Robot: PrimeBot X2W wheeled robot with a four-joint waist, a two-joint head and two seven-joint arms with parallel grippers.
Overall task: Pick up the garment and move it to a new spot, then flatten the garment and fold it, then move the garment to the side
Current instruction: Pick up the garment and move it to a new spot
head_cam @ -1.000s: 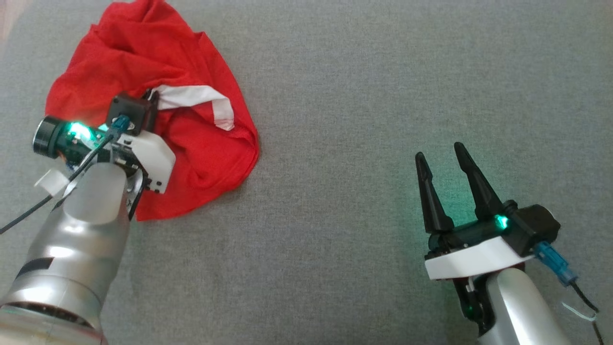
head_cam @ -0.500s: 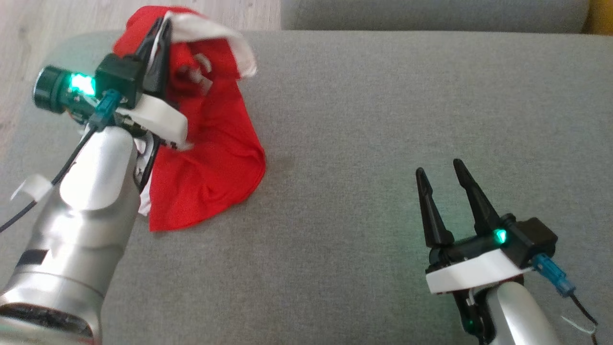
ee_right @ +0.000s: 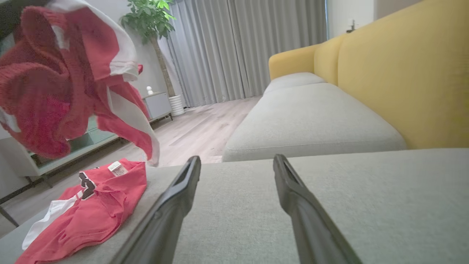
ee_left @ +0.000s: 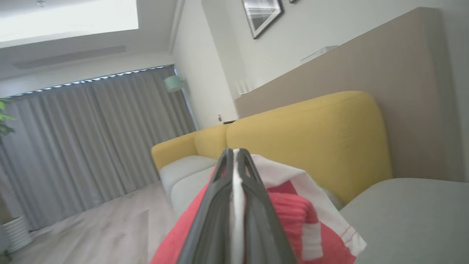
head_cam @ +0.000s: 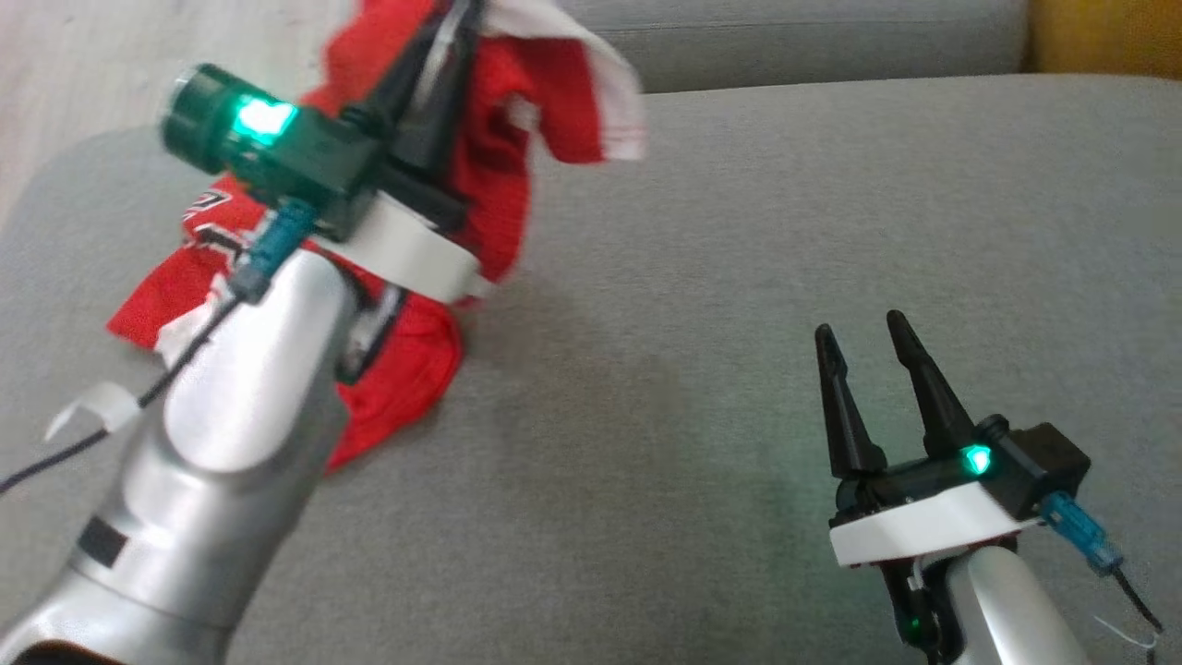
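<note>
Up at the head view's left, the garment (head_cam: 499, 175) hangs from the left fingers (ee_left: 224, 172), pinched tight on its white hem, tail clear of the sofa cushion (head_cam: 739, 231). The right fingers (head_cam: 842, 406), spread wide and empty, sit well apart to its right.

Half-hidden red jersey (head_cam: 503, 157)
Head view: the left tool (head_cam: 448, 32) loses its fingertips, and the jersey its top, past the upper edge; the hanging cloth is blurred, the black print (head_cam: 208, 205) on the other red garment below unreadable, and the left forearm (head_cam: 249, 388) hides folds beneath.
</note>
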